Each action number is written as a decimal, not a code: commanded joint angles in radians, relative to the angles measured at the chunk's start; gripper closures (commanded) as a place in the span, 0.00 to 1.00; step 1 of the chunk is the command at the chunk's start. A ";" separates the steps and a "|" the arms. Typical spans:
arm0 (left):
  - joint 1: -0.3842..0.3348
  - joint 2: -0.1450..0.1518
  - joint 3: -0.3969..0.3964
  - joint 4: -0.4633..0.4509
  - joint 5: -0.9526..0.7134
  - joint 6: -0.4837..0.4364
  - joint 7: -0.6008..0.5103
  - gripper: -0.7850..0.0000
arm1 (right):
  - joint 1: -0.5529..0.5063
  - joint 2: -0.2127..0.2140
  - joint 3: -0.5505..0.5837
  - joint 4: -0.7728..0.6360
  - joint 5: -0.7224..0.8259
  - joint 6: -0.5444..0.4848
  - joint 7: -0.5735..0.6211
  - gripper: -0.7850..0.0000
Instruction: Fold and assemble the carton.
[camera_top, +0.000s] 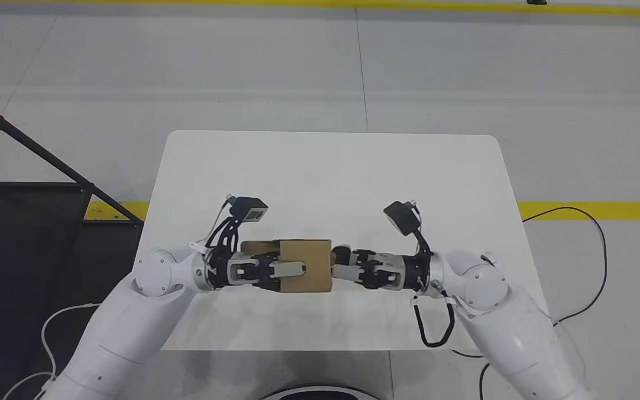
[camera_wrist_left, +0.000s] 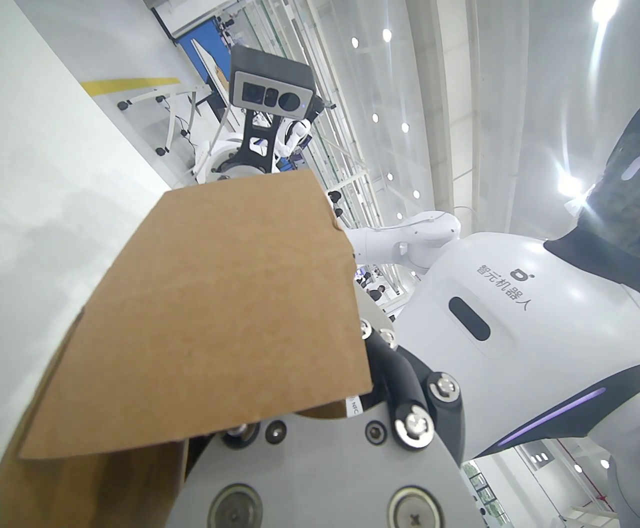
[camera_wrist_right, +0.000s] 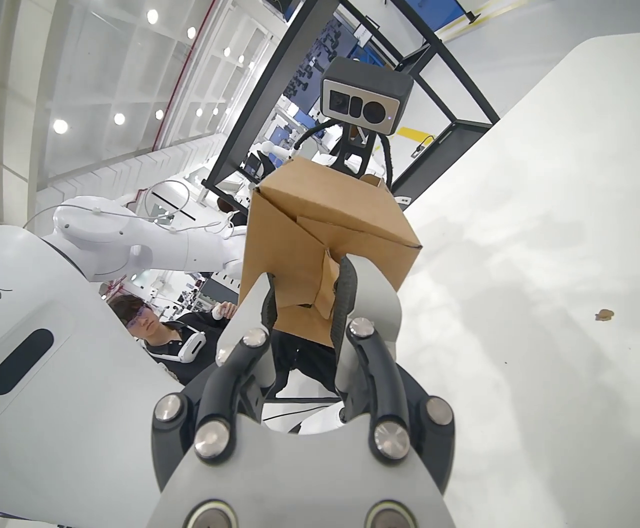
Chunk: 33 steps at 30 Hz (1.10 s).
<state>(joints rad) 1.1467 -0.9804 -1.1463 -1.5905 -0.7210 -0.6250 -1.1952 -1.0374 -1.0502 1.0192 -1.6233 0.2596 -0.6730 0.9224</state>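
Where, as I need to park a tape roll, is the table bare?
The table is bare across its far half, beyond the carton, and along its near edge between the arms. Crowded: the near middle, where the left gripper and right gripper meet at the carton. A small brown scrap lies on the table.

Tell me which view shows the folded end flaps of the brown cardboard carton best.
The right wrist view: the end of the brown cardboard carton faces it, flaps and creases plain, at the right hand. The top view gives only its top face; the left wrist view, one flat panel.
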 joint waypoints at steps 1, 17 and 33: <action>-0.001 0.000 0.001 0.001 0.001 0.001 -0.001 1.00 | -0.001 0.000 0.001 -0.003 -0.006 -0.002 -0.004 0.65; 0.000 -0.001 -0.001 -0.002 0.000 0.002 -0.002 1.00 | -0.038 0.010 0.052 -0.036 -0.060 0.013 -0.034 0.65; 0.004 -0.001 -0.007 -0.006 -0.002 0.001 -0.001 1.00 | -0.068 0.017 0.076 -0.060 -0.082 0.026 -0.036 0.73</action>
<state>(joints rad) 1.1512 -0.9810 -1.1540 -1.5968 -0.7221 -0.6236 -1.1965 -1.1055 -1.0337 1.0969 -1.6826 0.1770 -0.6493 0.8829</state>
